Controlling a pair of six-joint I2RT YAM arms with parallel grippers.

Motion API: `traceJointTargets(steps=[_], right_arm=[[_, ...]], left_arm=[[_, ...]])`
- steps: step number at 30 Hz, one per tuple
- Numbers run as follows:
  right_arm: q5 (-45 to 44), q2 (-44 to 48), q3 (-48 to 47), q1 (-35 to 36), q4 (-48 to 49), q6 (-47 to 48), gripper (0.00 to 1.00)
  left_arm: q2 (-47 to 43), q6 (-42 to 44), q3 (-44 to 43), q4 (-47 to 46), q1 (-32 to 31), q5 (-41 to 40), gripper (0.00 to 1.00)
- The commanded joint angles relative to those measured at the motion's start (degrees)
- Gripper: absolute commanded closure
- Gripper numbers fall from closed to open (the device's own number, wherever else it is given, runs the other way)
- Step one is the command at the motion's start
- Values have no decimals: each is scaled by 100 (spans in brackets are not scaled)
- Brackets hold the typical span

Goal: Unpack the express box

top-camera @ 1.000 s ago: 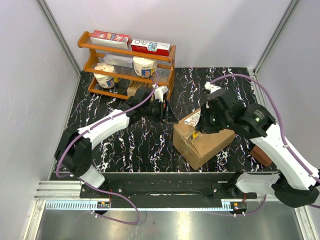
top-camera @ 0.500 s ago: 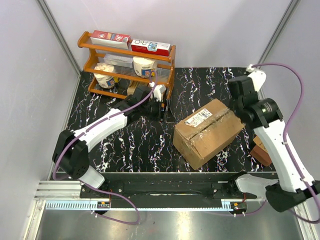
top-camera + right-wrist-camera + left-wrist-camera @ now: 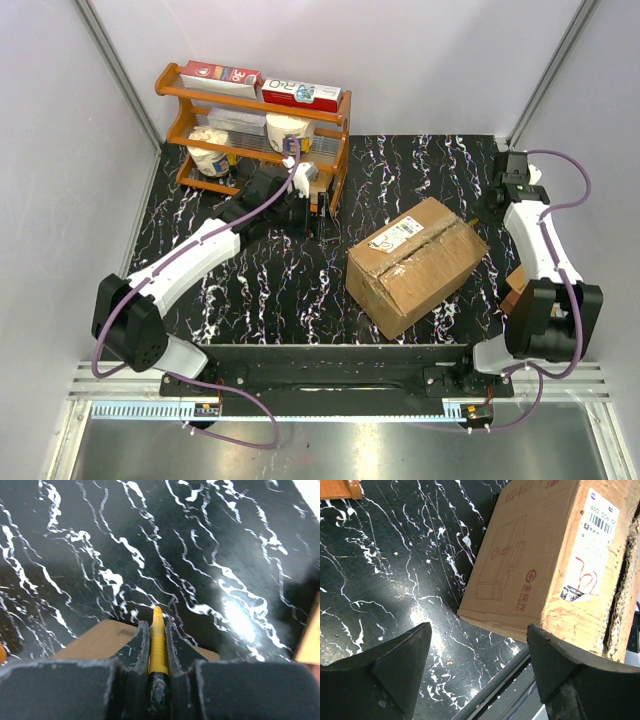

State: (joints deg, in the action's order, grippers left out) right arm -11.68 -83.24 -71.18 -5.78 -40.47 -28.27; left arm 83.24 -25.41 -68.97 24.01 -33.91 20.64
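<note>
The express box (image 3: 415, 265), a large brown carton with a white label, lies at an angle on the black marbled table, its top flaps down. My left gripper (image 3: 316, 206) hovers left of it beside the shelf, open and empty. In the left wrist view the express box (image 3: 540, 560) fills the upper right, beyond my left gripper (image 3: 479, 632) and clear of it. My right gripper (image 3: 500, 203) is at the table's far right, right beside the box, shut on a yellow cutter (image 3: 158, 635). A corner of the express box (image 3: 97, 640) shows under my right gripper (image 3: 157, 626).
An orange wooden shelf (image 3: 335, 120) stands at the back left, with red-and-white boxes (image 3: 300, 93) on top and tubs below. A small brown block (image 3: 520, 292) lies by the right arm's base. White walls enclose the table on three sides.
My right arm has swung off the box top to the far right edge, still holding the cutter. My left gripper has opened wider and drawn back a little toward the shelf.
</note>
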Motion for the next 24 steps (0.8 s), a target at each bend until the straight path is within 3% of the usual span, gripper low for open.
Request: traceJointTargets(steps=[1,5,8,9,11,12,15,16,19,24], right_arm=[[860,-315,-36,-72,944,-302,96],[1115,-737,-177,-81,953,-407,88],[1116,-878,-186,-81,953,-442,76],[933,-869,-169,-81,936,-460,66],[765,-843,-160,-90,927,-434,59],[607,-817,-168,-90,909,-407,45],[186,-747,-274,-81,734,-355,27],[62,-703,-317,-81,699,-363,16],[-369,-465,-440,-81,374,-433,11],[-1063,202,-319,-81,-716,-741,20]], left_arm=[[-212,98,-143,-54,130,-148,18],[-159,98,-152,-46,236,-131,17],[-124,106,-187,-28,315,-148,16],[-124,106,-187,-28,332,-157,16],[-124,106,-187,-10,376,-175,16],[-141,106,-178,-2,394,-175,16],[-124,124,-161,-10,403,-192,15],[-115,159,-161,-19,403,-175,14],[-19,150,-187,-37,403,-122,14],[209,27,-301,-37,403,-148,14]])
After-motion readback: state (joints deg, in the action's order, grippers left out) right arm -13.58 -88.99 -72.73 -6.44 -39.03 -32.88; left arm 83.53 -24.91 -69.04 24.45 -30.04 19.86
